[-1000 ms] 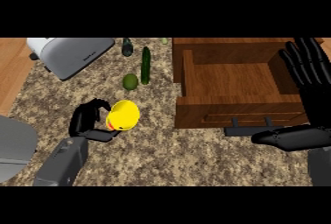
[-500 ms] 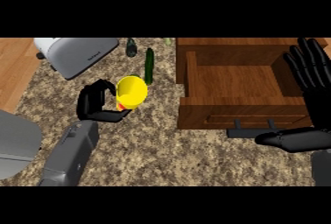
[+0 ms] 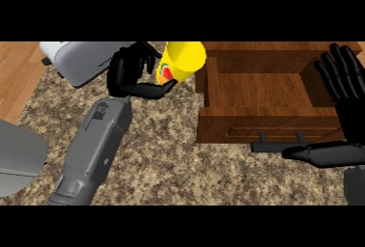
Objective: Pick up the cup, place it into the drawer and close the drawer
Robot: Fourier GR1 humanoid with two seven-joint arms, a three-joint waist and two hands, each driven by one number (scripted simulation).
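cup held just left of the open drawer

the left hand (image 3: 132, 72) is curled around the yellow cup (image 3: 182, 60), lifted above the counter (image 3: 178, 159), long axis tilted. the drawer (image 3: 267, 87) lies to its right, with the left wall between them. the right hand (image 3: 342, 87) rests open by the drawer's right side. a toaster (image 3: 78, 60) stands behind the left hand.

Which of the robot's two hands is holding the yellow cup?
The left hand, raised beside the open drawer, is curled round the yellow cup. The right hand holds nothing; it rests open by the drawer.
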